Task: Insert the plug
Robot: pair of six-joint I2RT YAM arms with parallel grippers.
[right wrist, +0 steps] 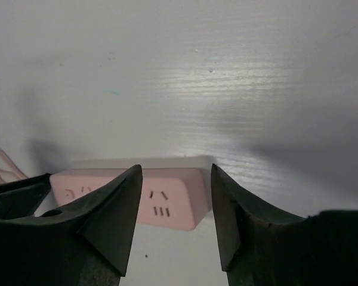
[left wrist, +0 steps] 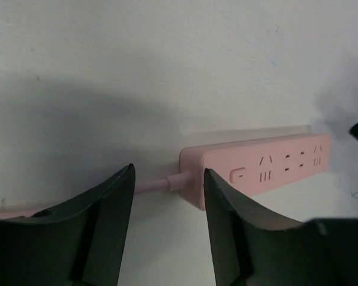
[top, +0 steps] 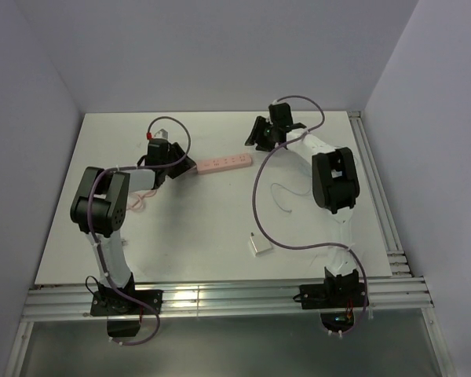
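Top: plug (top: 259, 246) is lying ungrasped on worktop (top: 184, 232), well apart from strip (top: 226, 163); pickup of strip is likely coming next. Left wrist: left pincer (left wrist: 168, 176) is gaping at strip's cord (left wrist: 157, 185) end. Right wrist: right pincer (right wrist: 176, 171) is gaping over its other end.

A long pink plastic power strip (top: 224, 163) lies flat on the white wooden tabletop (top: 204, 228), just above the middle of the top view, running left to right with its right end slightly higher. Its upper face shows a row of slotted sockets and, in the left wrist view (left wrist: 268, 167), a small button near the cord end. A thin pink cord (left wrist: 158, 186) leaves the left end. Silver aluminium rails (top: 235, 302) border the lower edge; pale lavender walls (top: 220, 47) enclose the rest.
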